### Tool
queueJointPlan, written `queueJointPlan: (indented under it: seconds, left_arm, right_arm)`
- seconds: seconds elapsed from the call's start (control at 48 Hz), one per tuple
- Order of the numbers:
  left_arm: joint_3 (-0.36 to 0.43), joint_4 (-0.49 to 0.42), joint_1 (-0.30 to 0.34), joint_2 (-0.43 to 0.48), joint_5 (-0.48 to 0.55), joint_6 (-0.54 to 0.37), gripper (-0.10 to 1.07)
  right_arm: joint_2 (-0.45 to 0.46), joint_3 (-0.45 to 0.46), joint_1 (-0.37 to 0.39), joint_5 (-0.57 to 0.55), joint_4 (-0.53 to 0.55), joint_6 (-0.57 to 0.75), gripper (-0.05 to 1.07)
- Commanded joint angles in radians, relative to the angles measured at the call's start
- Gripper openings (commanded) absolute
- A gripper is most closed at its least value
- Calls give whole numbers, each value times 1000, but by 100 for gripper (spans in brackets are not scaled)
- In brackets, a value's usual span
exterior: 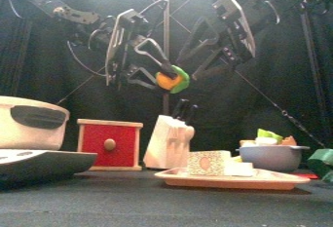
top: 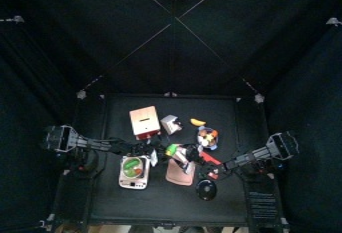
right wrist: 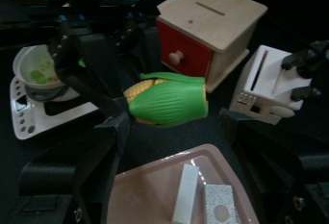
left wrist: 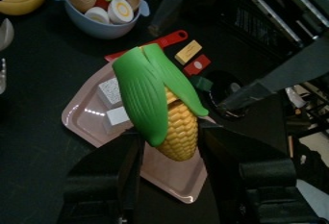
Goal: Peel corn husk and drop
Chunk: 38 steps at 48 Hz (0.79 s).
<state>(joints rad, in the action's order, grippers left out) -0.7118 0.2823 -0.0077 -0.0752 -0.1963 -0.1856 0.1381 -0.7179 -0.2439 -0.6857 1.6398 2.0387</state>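
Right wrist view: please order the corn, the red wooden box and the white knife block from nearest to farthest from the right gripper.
1. corn, directly ahead of the right gripper
2. red wooden box, beyond the corn
3. white knife block, off to the side; too close to the box to rank firmly

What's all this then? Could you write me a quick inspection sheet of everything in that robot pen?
Surface: small black table, crowded.
Job's things: corn with green corn husk still on, held in mid-air above a pink tray.
Clutter: red wooden box, white block of tools, bowl of toy food, white appliance.
Grippers: left gripper grips the corn; right gripper open just short of it.
Cables: black ones along the arms.
Surroundings: black curtains.
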Motion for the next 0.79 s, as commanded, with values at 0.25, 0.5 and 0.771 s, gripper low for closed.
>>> queueJointPlan:
  seconds: [0.25,0.5,0.771]
  left_arm:
    - [11,-6,-2,-14,-23,0,63]
    - [9,-6,-9,-12,-23,0,63]
    - [0,-6,-12,-8,-20,0,63]
  right_arm:
    - [2,35,11,74,21,-3,104]
    - [0,37,29,71,18,-9,104]
    - [0,38,40,71,21,-11,104]
